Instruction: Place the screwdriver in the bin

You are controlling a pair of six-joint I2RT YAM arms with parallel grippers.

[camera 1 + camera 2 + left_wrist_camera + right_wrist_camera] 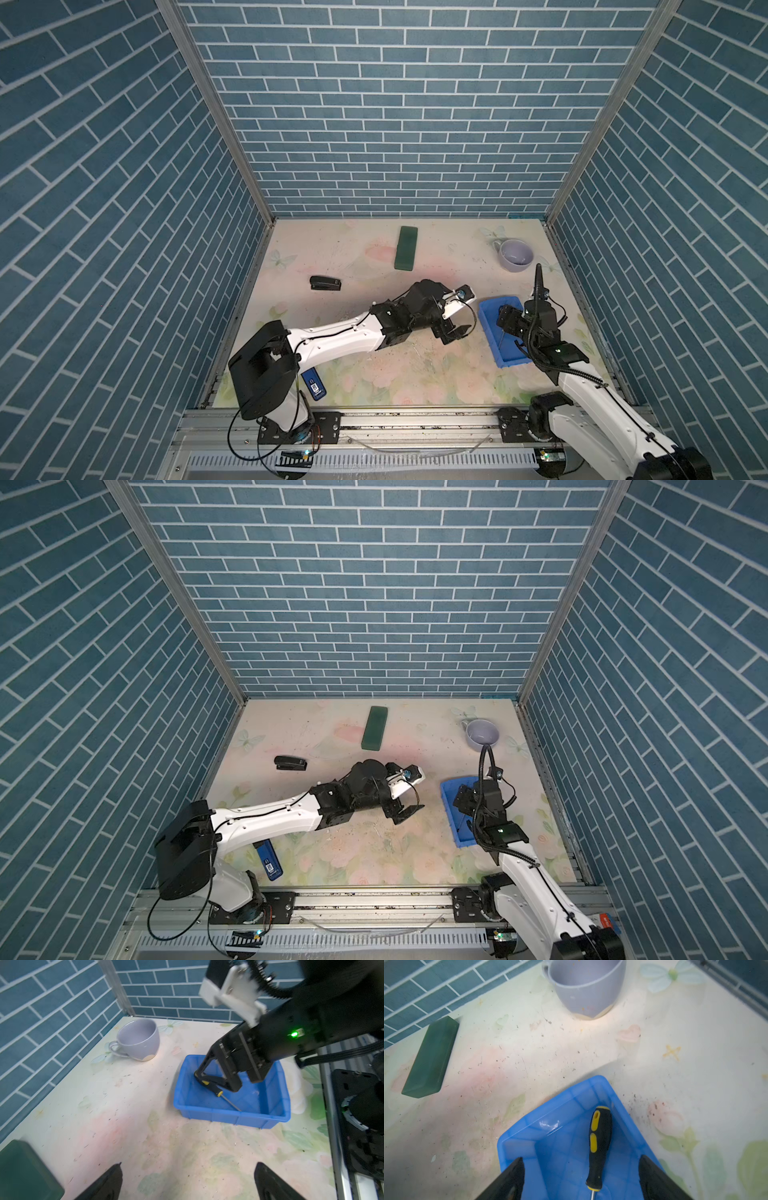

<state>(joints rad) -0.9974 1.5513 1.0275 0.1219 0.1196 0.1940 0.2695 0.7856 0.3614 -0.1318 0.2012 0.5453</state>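
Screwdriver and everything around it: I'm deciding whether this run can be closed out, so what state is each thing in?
screwdriver: lying flat in the bin, not gripped.
bin: upright on the table, holding only the screwdriver.
right gripper: open, straddling the screwdriver without touching it.
left gripper: open, empty, above bare table.
mug: upright, looks empty.
stapler: lying on the table, looks closed.
green block: lying flat.

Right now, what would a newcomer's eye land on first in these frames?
The bright blue bin on the table's right side stands out, with the black-and-yellow screwdriver lying inside it. The right gripper hangs over it, jaws open on either side of the handle. Beyond it, a lavender mug stands in the far right corner, and the left gripper hovers open mid-table.
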